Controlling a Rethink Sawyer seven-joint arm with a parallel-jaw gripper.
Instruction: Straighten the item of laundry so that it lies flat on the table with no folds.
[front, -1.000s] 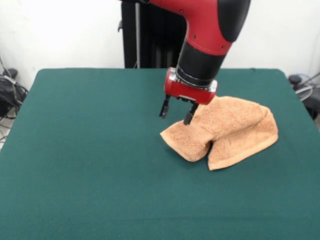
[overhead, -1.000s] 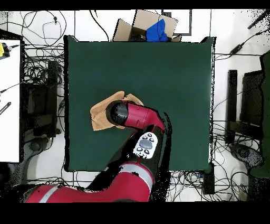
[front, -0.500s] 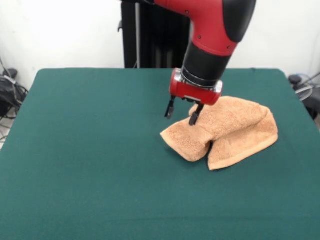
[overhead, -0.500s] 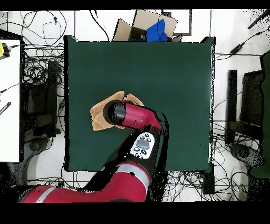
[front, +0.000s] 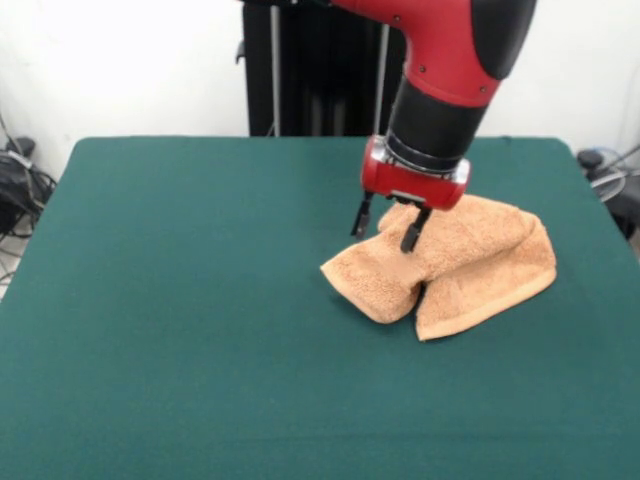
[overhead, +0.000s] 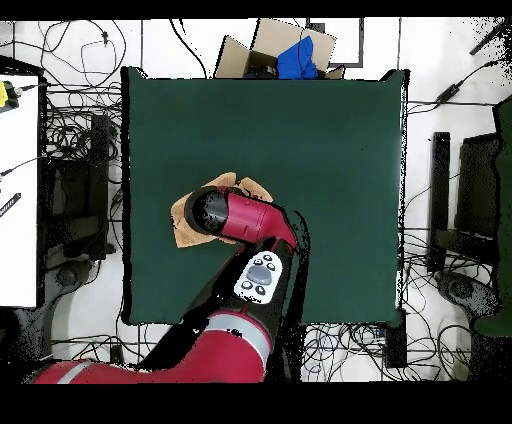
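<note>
In the lowest quarter of the front view the table (front: 180, 380) is bare green cloth. Right of centre lies the towel (front: 480, 262), bunched and folded over itself: one rounded lobe points toward the lower left, a second flap hangs beside it with a dark crease between them, and the thicker bulk rises toward the right edge of the table. It is clearly not flat yet.

Just above the left part of the towel hangs the gripper (front: 385, 228). Its two dark fingers (front: 410, 236) stand apart with a clear gap and hold nothing; the right one seems to touch or nearly touch the terry surface, but from this angle I cannot say surely that there is contact. Behind and above it, the red and black arm (front: 450, 60) comes down from the top of the frame.

Compared with one second ago, the gripper has travelled to the right in the front view, from the left tip of the towel to a place over its middle fold. The towel itself has not changed shape. In the overhead view the arm still covers part of the cloth, and towel (overhead: 183, 222) shows at its left and above it.

I judge that the robot is choosing a new grasp point on the upper layer, so the unfolding has not begun.
</note>
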